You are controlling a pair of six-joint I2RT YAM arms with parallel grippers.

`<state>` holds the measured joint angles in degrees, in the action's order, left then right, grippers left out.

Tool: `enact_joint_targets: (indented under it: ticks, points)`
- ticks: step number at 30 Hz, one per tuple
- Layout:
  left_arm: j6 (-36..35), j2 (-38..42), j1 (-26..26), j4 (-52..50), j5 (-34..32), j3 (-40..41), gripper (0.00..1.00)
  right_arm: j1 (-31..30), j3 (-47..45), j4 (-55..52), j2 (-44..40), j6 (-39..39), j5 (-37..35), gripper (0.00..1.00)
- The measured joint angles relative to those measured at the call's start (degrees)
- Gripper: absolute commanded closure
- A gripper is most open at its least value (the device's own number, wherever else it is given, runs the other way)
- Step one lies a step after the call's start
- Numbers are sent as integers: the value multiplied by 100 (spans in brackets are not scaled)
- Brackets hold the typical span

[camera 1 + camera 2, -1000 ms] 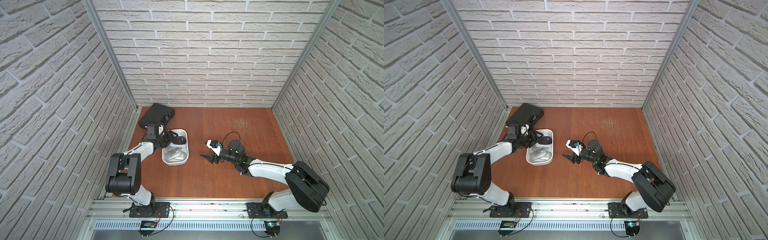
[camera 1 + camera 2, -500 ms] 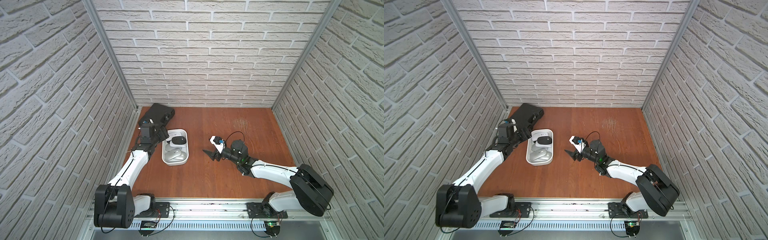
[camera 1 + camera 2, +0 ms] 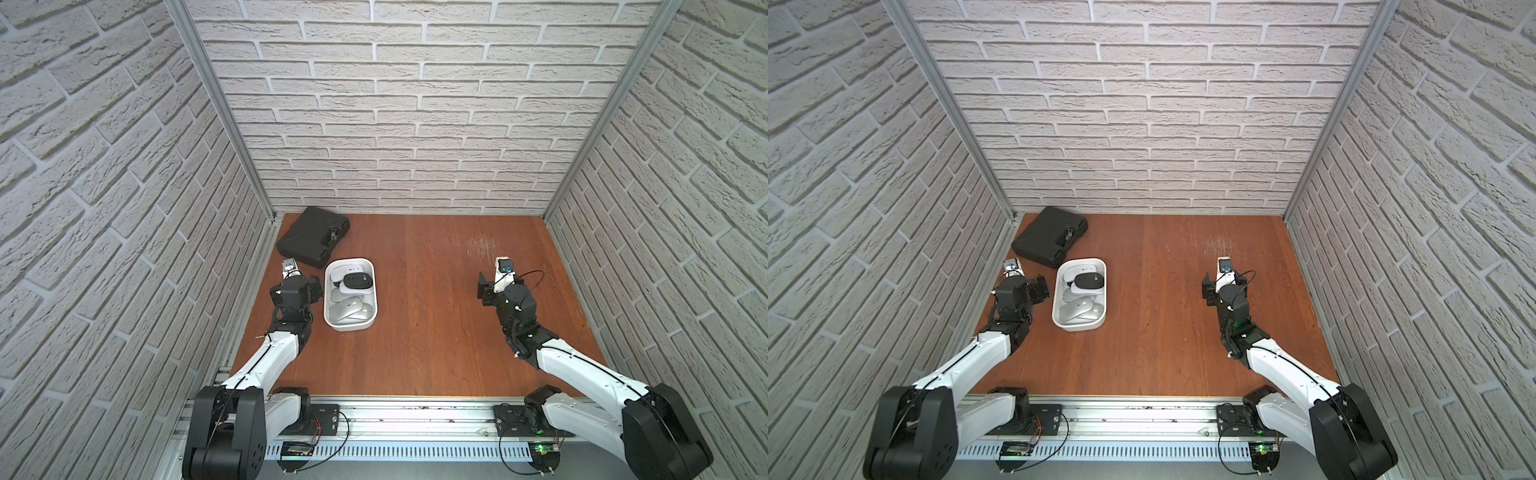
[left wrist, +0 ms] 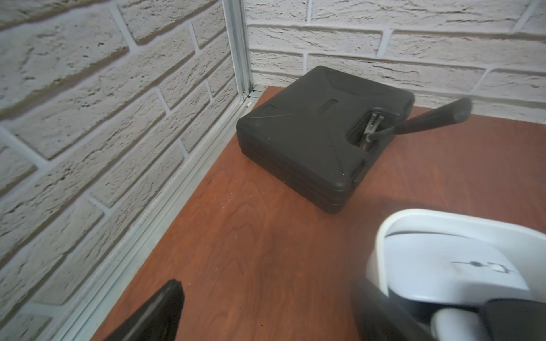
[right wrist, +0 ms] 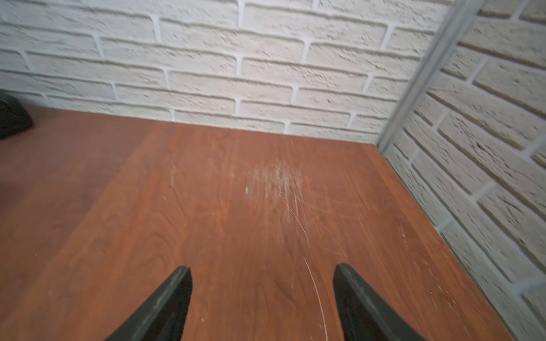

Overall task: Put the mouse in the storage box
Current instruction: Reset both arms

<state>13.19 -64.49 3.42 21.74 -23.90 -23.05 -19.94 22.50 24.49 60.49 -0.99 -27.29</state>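
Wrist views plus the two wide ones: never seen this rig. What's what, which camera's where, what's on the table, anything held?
Two robot arms stand on a rail at the near edge of a wooden table. The two wide pictures come from one overhead camera head and show nearly the same view. The other two come from a camera on each arm's wrist, looking out past its fingers. On the table are a white storage box holding several mice, a black mouse on top of pale ones, and a black case behind it. The left hand is open beside the box; the right hand is open over bare wood. Neither holds anything.
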Motion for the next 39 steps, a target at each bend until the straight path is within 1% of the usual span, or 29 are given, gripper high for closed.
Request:
enact_joint_targets:
  ticks: [2, 4, 7, 9, 11, 12, 14, 16, 17, 19, 21, 23, 26, 27, 28, 39]
  points:
    - [-258, -315, -96, 726, -20, 367, 6, 118, -85, -28, 9, 72, -144, 22]
    - [-442, -693, -229, 1023, 118, 584, 8, 289, -144, 98, 173, 52, -170, 22]
    - [-632, -1067, -424, 1252, 459, 597, 7, 636, -348, 695, 796, 7, -190, 21]
    - [-769, -1283, -505, 1711, 643, 592, 7, 804, -409, 911, 1222, 26, -173, 23]
    - [-826, -1663, -581, 2293, 831, 577, 7, 918, -407, 1204, 1591, 131, -162, 23]
    - [-855, -1856, -605, 2518, 918, 573, 8, 955, -409, 1414, 1738, 186, -155, 23]
    - [-903, -2138, -643, 2719, 1104, 575, 8, 1084, -520, 2240, 2111, 214, -68, 24]
    - [-973, -2212, -643, 2844, 1252, 586, 6, 1239, -704, 3045, 2531, 251, 90, 26]
    - [-1021, -2216, -640, 2966, 1320, 595, 2, 1294, -772, 3335, 2758, 286, 175, 25]
    - [-1102, -2249, -616, 3206, 1438, 597, 2, 1362, -833, 3683, 3104, 317, 280, 23]
    - [-1196, -2328, -588, 3298, 1504, 557, 2, 1377, -785, 3554, 3115, 319, 385, 23]
    - [-1246, -2385, -595, 3161, 1534, 431, 2, 1443, -525, 3263, 3032, 304, 586, 23]
    - [-1257, -2417, -654, 2968, 1676, 208, 2, 1620, -225, 3220, 2981, 258, 817, 26]
    - [-1257, -2420, -669, 2944, 1727, 168, 2, 1648, -192, 3217, 2970, 240, 857, 15]
    - [-1259, -2417, -678, 2924, 1766, 146, 2, 1679, -181, 3215, 2966, 223, 901, 1]
    - [-1257, -2420, -702, 2817, 1862, 144, 1, 1700, -188, 3088, 2964, 166, 1045, 1]
